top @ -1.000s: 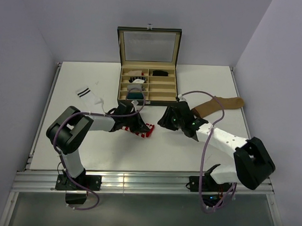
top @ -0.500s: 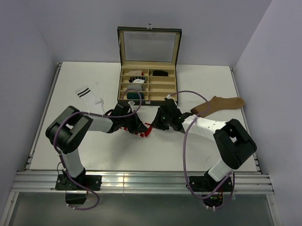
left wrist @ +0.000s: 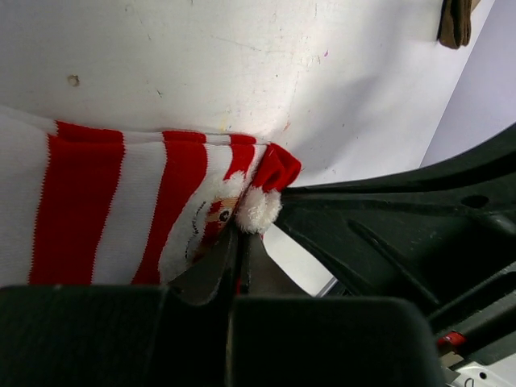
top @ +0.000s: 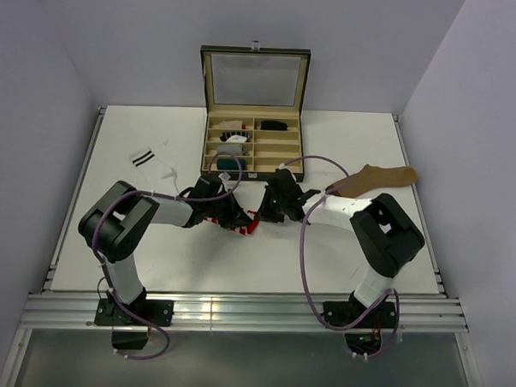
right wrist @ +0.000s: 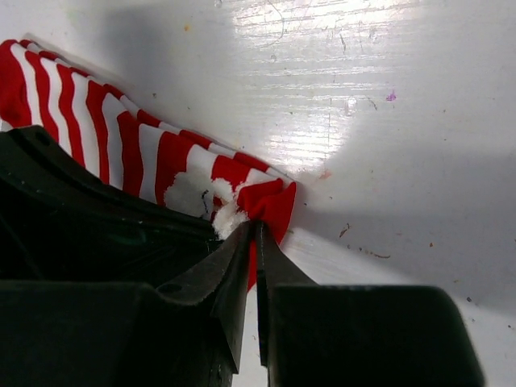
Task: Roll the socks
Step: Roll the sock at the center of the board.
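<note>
The red-and-white striped Santa sock [top: 247, 224] lies on the white table between both grippers. My left gripper [top: 234, 216] is shut on its edge beside the white pompom [left wrist: 258, 211], with red fabric showing between the jaws [left wrist: 239, 246]. My right gripper [top: 267, 211] is pinched on the red tip of the same sock [right wrist: 270, 205], jaws [right wrist: 258, 234] nearly touching with fabric between them. The striped body [left wrist: 113, 214] [right wrist: 105, 129] stretches away flat. The white sock with two dark cuff stripes [top: 152, 164] lies at the left. At the right lies the tan-brown sock [top: 378, 178] [left wrist: 456, 19].
An open glass-lidded compartment box [top: 281, 153] stands at the back centre with small rolled bundles [top: 234, 150] in its left cells. The two grippers nearly touch each other over the striped sock. Grey walls close in the table on three sides.
My right arm swung left from beside the tan sock to the striped sock, and its jaws closed on the red tip. The left gripper stayed shut on the sock.
</note>
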You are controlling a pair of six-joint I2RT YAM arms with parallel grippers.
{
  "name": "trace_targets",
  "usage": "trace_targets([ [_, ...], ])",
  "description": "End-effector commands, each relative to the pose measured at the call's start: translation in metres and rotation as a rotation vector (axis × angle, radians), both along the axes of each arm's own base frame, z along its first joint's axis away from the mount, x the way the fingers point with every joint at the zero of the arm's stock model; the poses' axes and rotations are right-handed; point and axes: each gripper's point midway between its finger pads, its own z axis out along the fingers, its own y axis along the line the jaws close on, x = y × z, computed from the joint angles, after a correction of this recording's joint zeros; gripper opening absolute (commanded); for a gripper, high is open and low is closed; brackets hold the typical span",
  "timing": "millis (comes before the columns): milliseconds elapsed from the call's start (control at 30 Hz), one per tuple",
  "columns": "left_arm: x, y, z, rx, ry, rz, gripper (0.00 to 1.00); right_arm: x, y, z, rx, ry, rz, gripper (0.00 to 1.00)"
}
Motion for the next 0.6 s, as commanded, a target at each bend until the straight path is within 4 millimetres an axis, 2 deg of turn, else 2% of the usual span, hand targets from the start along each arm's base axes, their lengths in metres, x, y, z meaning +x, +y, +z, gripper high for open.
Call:
trace_targets([
  [0, 0.0, 0.004, -0.009, 0.02, 0.008, 0.004, 0.01, 0.014, 0.014, 0.009, 0.026, -0.039, -0.001, 0.14],
  [433, -0.003, 0.006, -0.011, 0.03, 0.001, -0.019, 0.04, 0.016, 0.014, -0.008, -0.049, 0.023, 0.01, 0.11],
  [567, 0.0, 0.007, -0.008, 0.045, -0.009, -0.013, 0.11, 0.016, 0.012, -0.01, -0.072, 0.038, 0.012, 0.11],
])
